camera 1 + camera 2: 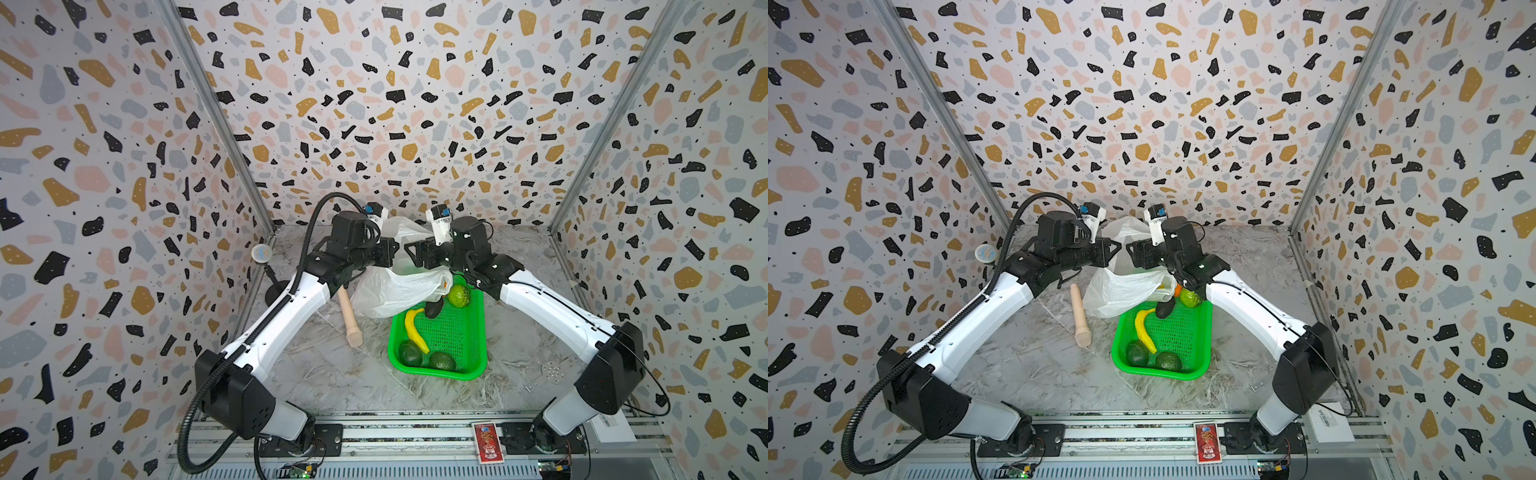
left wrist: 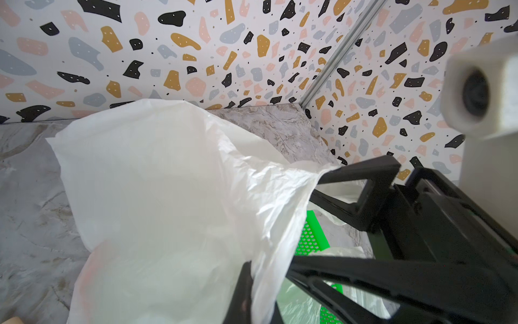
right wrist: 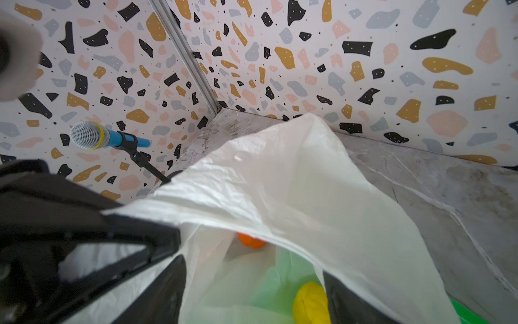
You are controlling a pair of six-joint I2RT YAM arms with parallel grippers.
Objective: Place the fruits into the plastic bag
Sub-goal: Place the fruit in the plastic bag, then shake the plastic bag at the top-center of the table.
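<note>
At mid-frame in a top view, left jaws pinch the rim of the bag (image 1: 395, 291); right jaws stand open at its mouth. 1 orange (image 3: 251, 241) shows inside. Next, I think: take the banana (image 1: 412, 330) from the basket (image 1: 438, 375) below, holding the mouth open.

A: What's lying round the left gripper (image 1: 395, 250)?
B: Wooden stick (image 1: 348, 318) near it, base-side, flat on marble tbl (image 1: 332, 382). Green mesh basket (image 1: 453, 332) near, to its R. Mic (image 1: 261, 252) well apart, L.
</note>
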